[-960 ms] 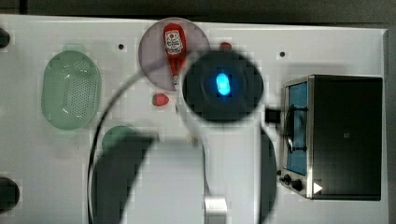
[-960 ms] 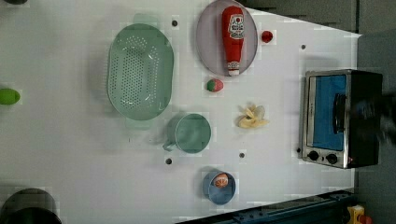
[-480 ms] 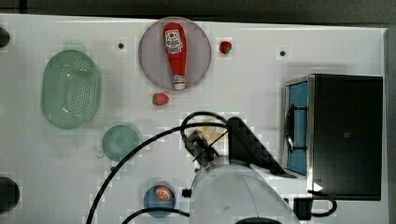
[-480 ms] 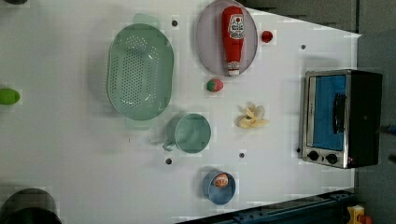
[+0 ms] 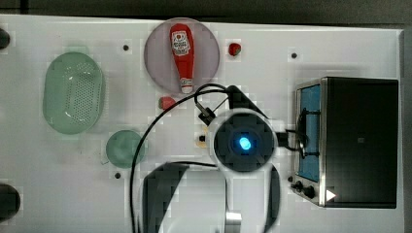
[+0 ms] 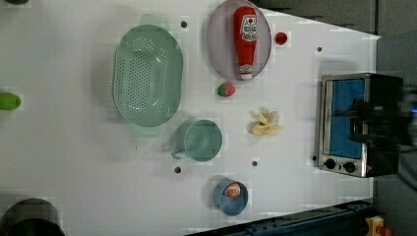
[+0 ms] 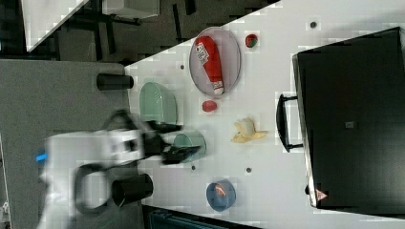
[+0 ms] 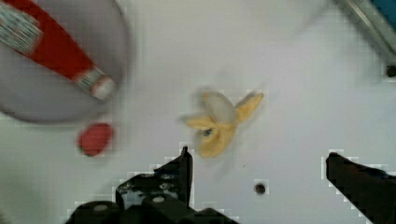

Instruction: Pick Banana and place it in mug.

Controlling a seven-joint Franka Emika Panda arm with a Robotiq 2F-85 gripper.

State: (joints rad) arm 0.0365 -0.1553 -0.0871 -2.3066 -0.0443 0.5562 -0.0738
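In the left view, the banana (image 6: 265,124) lies on the table (image 6: 74,147) — right of the mug (image 6: 202,140), left of the toaster oven (image 6: 359,123).

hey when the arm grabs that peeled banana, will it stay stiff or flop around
Probably floppy: the banana has peel flaps splayed outward on the table, so those may bend. It looks small and likely light. The open gripper could easily catch only a flap.
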